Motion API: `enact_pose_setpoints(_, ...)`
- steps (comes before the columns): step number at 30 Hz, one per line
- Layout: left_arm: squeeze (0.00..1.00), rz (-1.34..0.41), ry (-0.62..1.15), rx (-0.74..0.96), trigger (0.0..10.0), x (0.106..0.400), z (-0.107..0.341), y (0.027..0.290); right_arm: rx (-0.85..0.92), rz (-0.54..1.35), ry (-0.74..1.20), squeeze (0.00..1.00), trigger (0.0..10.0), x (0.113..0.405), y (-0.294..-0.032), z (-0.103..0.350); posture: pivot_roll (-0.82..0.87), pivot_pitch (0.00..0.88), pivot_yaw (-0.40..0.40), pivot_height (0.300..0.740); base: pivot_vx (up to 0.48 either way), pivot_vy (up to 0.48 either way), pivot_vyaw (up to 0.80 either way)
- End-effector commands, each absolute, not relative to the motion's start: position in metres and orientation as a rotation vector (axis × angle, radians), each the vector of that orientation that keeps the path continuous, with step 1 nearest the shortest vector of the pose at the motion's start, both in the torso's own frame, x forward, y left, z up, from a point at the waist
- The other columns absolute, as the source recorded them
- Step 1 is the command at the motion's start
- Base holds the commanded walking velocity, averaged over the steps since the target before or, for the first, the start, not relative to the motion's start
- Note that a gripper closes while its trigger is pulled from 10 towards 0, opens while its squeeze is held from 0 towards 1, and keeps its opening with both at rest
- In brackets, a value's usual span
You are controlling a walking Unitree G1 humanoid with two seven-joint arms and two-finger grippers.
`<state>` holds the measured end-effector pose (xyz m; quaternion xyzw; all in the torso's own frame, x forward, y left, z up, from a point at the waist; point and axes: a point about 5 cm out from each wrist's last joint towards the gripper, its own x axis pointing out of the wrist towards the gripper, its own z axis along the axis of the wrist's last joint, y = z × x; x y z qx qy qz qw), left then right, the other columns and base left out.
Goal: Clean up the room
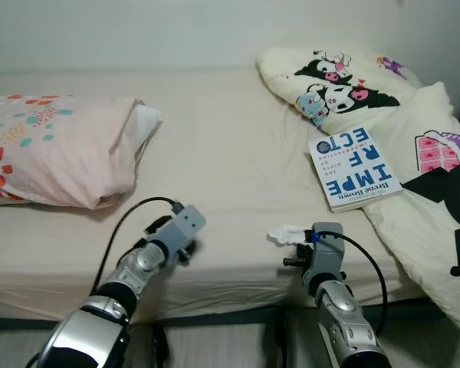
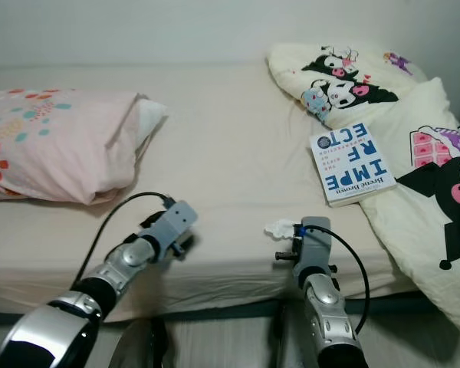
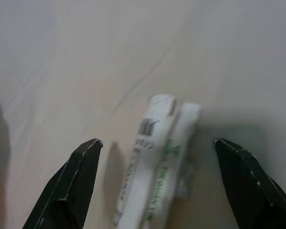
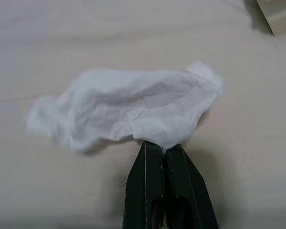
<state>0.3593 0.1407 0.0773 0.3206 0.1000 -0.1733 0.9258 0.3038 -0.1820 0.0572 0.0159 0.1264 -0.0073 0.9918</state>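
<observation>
Grippers working at the near edge of the bed [image 1: 238, 153].
Right gripper [image 4: 163, 147] pinches a crumpled white tissue [image 4: 128, 107] on the sheet, near a book [image 1: 354, 169]; left gripper [image 3: 157, 148], fingers spread, straddles a white wrapper [image 3: 155, 157] beside the pillow [image 1: 57, 149].

One bed [image 1: 230, 153] with a beige sheet. One pillow [image 1: 57, 149] in a pink patterned case. One blanket [image 1: 414, 153] printed with cartoon figures. One book [image 1: 354, 169] with a white and blue cover. One crumpled tissue [image 4: 128, 107]. One white wrapper on the sheet. Two grippers: left [image 3: 157, 186], right [image 4: 163, 157].
</observation>
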Motion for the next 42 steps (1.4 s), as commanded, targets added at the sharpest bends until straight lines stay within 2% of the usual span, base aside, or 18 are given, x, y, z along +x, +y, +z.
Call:
enact_pose_setpoints(1, 0.00, -0.285, 0.276, 0.670, 10.0, 0.357, 0.070, 0.158, 0.038, -0.016, 0.265, 0.00, 10.0, 0.300, -0.180, 0.057, -0.06, 0.249, 0.029, 0.540, 0.000, 0.000, 0.00)
enact_pose_setpoints(8, 0.00, -0.175, 0.342, 0.645, 10.0, 0.355, 0.066, 0.173, 0.039, -0.024, 0.256, 0.00, 10.0, 0.297, -0.181, 0.064, -0.07, 0.254, 0.029, 0.540, 0.000, 0.000, 0.00)
enact_pose_setpoints(9, 0.00, -0.188, 0.362, 0.637, 2.3, 0.353, 0.062, 0.173, 0.039, -0.026, 0.258, 0.00, 10.0, 0.297, -0.181, 0.064, -0.06, 0.251, 0.026, 0.540, 0.000, 0.000, 0.00)
enact_pose_setpoints(10, 0.00, -0.188, 0.362, 0.637, 2.3, 0.353, 0.062, 0.173, 0.039, -0.026, 0.258, 0.00, 10.0, 0.297, -0.181, 0.064, -0.06, 0.251, 0.026, 0.540, 0.000, 0.000, 0.00)
enact_pose_setpoints(11, 0.00, -0.237, 0.403, 0.640, 0.0, 0.348, 0.053, 0.170, 0.036, -0.032, 0.261, 0.00, 10.0, 0.298, -0.182, 0.066, -0.06, 0.246, 0.028, 0.540, 0.000, 0.000, 0.00)
enact_pose_setpoints(20, 0.00, -0.274, 0.439, 0.646, 0.0, 0.342, 0.045, 0.168, 0.029, -0.048, 0.263, 0.00, 10.0, 0.302, -0.186, 0.069, -0.05, 0.215, 0.029, 0.540, 0.000, 0.000, 0.00)
enact_pose_setpoints(29, 0.00, -0.185, 0.458, 0.598, 0.0, 0.341, 0.046, 0.187, 0.036, -0.032, 0.217, 0.00, 10.0, 0.315, -0.184, 0.083, -0.04, 0.152, 0.032, 0.540, 0.000, 0.000, 0.00)
enact_pose_setpoints(30, 0.00, -0.150, 0.445, 0.528, 0.0, 0.343, 0.050, 0.191, 0.049, -0.006, 0.193, 0.00, 10.0, 0.318, -0.182, 0.088, -0.04, 0.145, 0.032, 0.540, 0.000, 0.000, 0.00)
enact_pose_setpoints(31, 0.00, -0.150, 0.445, 0.528, 0.0, 0.343, 0.050, 0.191, 0.049, -0.006, 0.193, 0.00, 10.0, 0.318, -0.182, 0.088, -0.04, 0.145, 0.032, 0.540, 0.000, 0.000, 0.00)
enact_pose_setpoints(34, 0.00, -0.081, 0.279, 0.111, 0.0, 0.361, 0.083, 0.194, 0.122, 0.109, 0.103, 0.00, 10.0, 0.327, -0.169, 0.108, -0.02, 0.105, 0.024, 0.550, 0.000, 0.000, 0.00)
enact_pose_setpoints(35, 0.00, -0.081, 0.279, 0.111, 0.0, 0.361, 0.083, 0.194, 0.122, 0.109, 0.103, 0.00, 10.0, 0.327, -0.169, 0.108, -0.02, 0.105, 0.024, 0.550, 0.000, 0.000, 0.00)
enact_pose_setpoints(37, 0.00, -0.105, 0.153, -0.120, 0.0, 0.370, 0.105, 0.196, 0.137, 0.163, 0.071, 0.00, 10.0, 0.332, -0.161, 0.118, -0.01, 0.087, 0.017, 0.560, 0.000, 0.000, 0.00)
enact_pose_setpoints(40, 0.00, -0.128, 0.111, -0.185, 0.0, 0.372, 0.112, 0.198, 0.143, 0.181, 0.061, 0.00, 10.0, 0.334, -0.158, 0.121, -0.01, 0.077, 0.011, 0.565, 0.000, 0.000, 0.00)
enact_pose_setpoints(41, 0.00, -0.167, 0.071, -0.258, 0.0, 0.373, 0.118, 0.200, 0.145, 0.199, 0.050, 0.00, 10.0, 0.337, -0.155, 0.125, 0.00, 0.069, 0.006, 0.570, 0.000, 0.000, 0.00)
enact_pose_setpoints(42, 0.00, -0.199, 0.036, -0.305, 5.1, 0.371, 0.121, 0.204, 0.148, 0.216, 0.044, 0.00, 10.0, 0.339, -0.151, 0.127, 0.01, 0.059, 0.000, 0.575, 0.000, 0.000, 0.00)
